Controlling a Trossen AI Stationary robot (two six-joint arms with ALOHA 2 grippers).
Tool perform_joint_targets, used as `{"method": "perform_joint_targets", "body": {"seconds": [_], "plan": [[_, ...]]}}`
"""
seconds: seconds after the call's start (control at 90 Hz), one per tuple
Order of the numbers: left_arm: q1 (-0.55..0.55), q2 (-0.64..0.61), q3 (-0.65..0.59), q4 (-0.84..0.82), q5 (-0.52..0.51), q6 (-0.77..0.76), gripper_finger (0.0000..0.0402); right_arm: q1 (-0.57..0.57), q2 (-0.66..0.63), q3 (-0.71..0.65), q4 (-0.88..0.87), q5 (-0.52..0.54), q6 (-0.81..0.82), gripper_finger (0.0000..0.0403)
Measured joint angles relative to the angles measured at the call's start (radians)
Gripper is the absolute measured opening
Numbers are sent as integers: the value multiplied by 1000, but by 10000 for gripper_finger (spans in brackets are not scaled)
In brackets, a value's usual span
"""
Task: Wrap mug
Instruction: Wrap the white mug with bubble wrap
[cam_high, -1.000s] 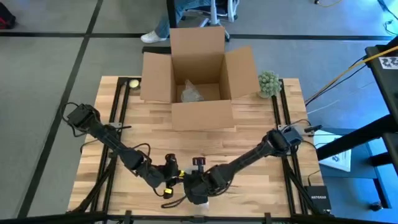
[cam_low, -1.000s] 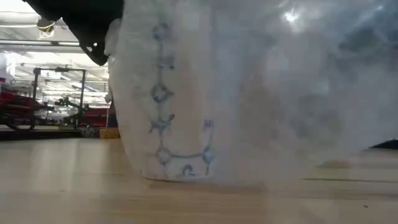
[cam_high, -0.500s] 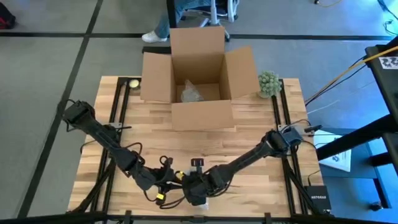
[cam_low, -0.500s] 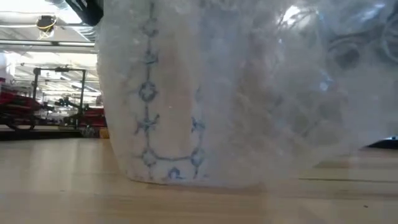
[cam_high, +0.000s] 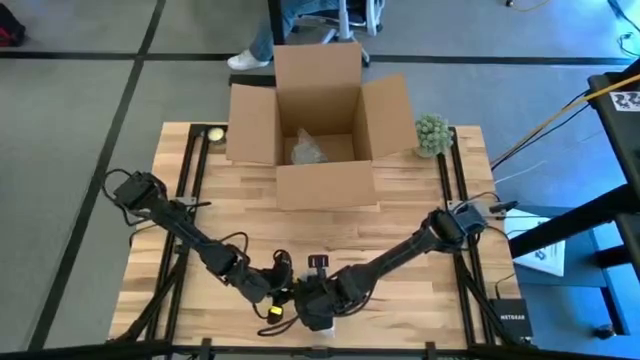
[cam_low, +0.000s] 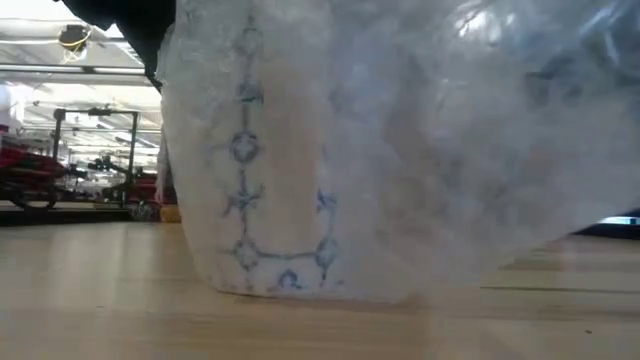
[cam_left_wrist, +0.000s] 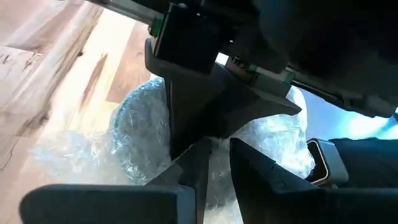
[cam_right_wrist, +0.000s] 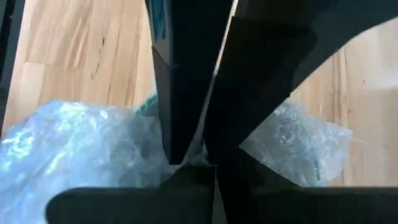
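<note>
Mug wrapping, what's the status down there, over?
Both grippers, left and right, meet at the table's near edge. Right shut on bubble wrap. Mug upright, already swathed. Nothing blocking.

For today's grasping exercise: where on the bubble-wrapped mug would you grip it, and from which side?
Probably from above, a claw closing across the bubble-wrapped mug's upright body. It stands on the table near the front edge, and its loose wrap billows to one side, so low side grips would catch only film.

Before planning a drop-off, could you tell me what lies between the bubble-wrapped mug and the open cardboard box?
Only bare wooden tabletop, seen in the high view, separates bubble-wrapped mug from cardboard box.
</note>
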Motion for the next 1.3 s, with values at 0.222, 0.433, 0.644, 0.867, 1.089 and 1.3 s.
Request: {"method": "perform_joint_targets", "body": {"seconds": [0.222, 0.433, 0.644, 0.867, 1.089, 1.3], "plan": [[1, -1, -2, -7, -8, 2, 49, 26, -18, 179, -185, -31, -2, 1], [0, -4, -3, -8, -12, 2, 49, 78, -21, 245, -350, -7, 100, 1], [-5, -3, -4, 9, -16, 2, 49, 156, -18, 98, -288, -96, 231, 1], [-1, -3, -5, 13, -15, 21, 49, 175, -17, -1, 14, -99, 183, 1], [-2, -3, -5, 11, -29, 28, 49, 165, -39, 57, 41, 123, 23, 1], [-4, -3, -5, 9, -33, 28, 49, 123, -56, 64, -25, 276, 32, 1]]}}
